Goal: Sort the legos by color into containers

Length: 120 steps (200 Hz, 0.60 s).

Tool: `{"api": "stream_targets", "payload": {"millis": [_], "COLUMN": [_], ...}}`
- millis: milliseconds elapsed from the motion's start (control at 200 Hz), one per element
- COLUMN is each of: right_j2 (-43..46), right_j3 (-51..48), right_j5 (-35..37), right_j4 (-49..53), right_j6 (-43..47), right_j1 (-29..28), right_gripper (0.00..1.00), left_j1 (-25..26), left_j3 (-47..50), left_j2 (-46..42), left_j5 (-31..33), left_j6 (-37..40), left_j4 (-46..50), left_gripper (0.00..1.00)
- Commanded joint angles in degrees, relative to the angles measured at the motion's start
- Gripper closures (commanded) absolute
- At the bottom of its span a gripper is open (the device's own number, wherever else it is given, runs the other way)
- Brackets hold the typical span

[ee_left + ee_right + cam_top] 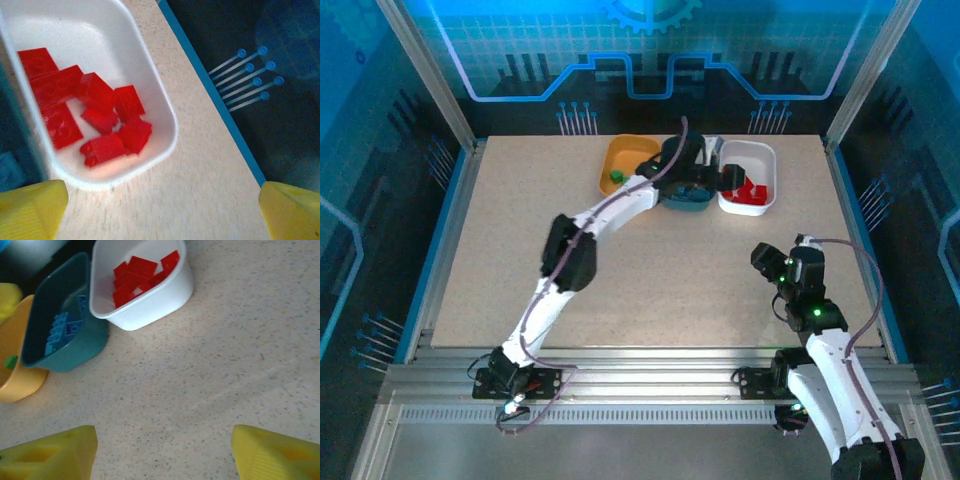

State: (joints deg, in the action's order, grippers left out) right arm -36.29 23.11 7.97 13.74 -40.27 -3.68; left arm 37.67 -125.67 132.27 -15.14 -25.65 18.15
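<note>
three bins sit in a row at the far side of the tabletop (520, 250), packed side by side: orange bin (620, 152) left, teal bin (75, 352) middle, white bin (167, 140) right. red legos (100, 110) are piled in the white bin and blue legos (62, 330) in the teal one. there's what looks like one green lego (617, 176) in the orange. left end effector (160, 215) hovers at the white bin, fingers wide apart, holding nothing. right end effector (160, 450) is open and empty too, over bare tabletop well short of the bins.
</note>
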Motion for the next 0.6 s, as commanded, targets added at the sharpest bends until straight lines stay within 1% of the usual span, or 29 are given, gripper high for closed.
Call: {"api": "stream_targets", "payload": {"millis": [0, 40, 45, 50, 70, 80, 100, 180, 265, 335, 385, 415, 455, 490, 545, 595], "right_j2": [1.1, 1.7, 1.9, 1.9, 2.3, 2.6, 2.9, 4.6, 5.1, 3.8, 1.1, 0.0, -1.7, -2.3, -3.3, -3.9], "right_j3": [0.7, 1.2, 1.3, 1.3, 1.7, 2.0, 2.3, 3.1, 2.5, 3.4, 5.5, 6.4, 6.9, 6.6, 5.7, 4.9], "right_j5": [-3.1, -2.5, -2.4, -2.4, -2.3, -2.2, -1.9, 3.0, 9.1, 14.2, 17.2, 17.1, 15.2, 14.2, 13.4, 11.9], "right_j4": [-5.2, -5.4, -5.4, -5.4, -5.4, -5.3, -5.1, -5.5, -8.4, -9.0, -7.0, -6.6, -7.8, -9.6, -13.1, -16.4], "right_j6": [3.1, 3.2, 3.3, 3.3, 3.5, 3.6, 3.7, 0.7, -0.4, 3.8, 6.8, 8.4, 11.5, 13.5, 16.7, 21.3], "right_j1": [-1.2, -2.3, -2.6, -2.6, -3.3, -3.6, -4.3, -7.9, -12.3, -16.4, -18.4, -18.6, -18.6, -18.6, -18.7, -18.7], "right_gripper": [0.25, 0.21, 0.14, 0.14, 0.08, 0.03, 0.0, 0.0, 0.0, 0.0, 0.0, 0.0, 0.0, 0.0, 0.0, 0.0], "left_j1": [0.0, 0.1, 0.1, 0.1, 0.0, 0.1, 0.1, 0.0, 0.0, 0.0, -0.1, -0.1, -0.3, -0.6, -1.8, -2.6], "left_j3": [17.8, 26.3, 27.3, 28.2, 32.1, 33.9, 37.5, 51.3, 65.0, 75.7, 83.0, 87.6, 93.2, 97.6, 103.8, 107.7], "left_j2": [-24.1, -31.3, -32.2, -33.1, -36.1, -38.1, -41.4, -54.8, -68.3, -79.0, -85.8, -89.5, -93.8, -97.3, -101.7, -104.2], "left_j5": [6.8, 10.1, 10.5, 10.9, 13.0, 14.0, 16.1, 24.9, 36.0, 44.0, 49.3, 52.5, 56.8, 57.8, 54.0, 52.6], "left_j6": [10.9, 12.4, 12.6, 12.7, 13.2, 13.4, 13.8, 14.3, 12.1, 10.6, 11.9, 13.0, 13.2, 15.4, 20.5, 21.0], "left_j4": [-5.2, -6.6, -6.7, -6.8, -6.9, -6.9, -6.8, -6.1, -5.0, -5.3, -7.1, -9.5, -12.7, -16.3, -23.3, -27.2], "left_gripper": [0.01, 0.01, 0.01, 0.01, 0.01, 0.01, 0.01, 0.01, 0.01, 0.01, 0.01, 0.01, 0.01, 0.01, 0.01, 0.01]}}
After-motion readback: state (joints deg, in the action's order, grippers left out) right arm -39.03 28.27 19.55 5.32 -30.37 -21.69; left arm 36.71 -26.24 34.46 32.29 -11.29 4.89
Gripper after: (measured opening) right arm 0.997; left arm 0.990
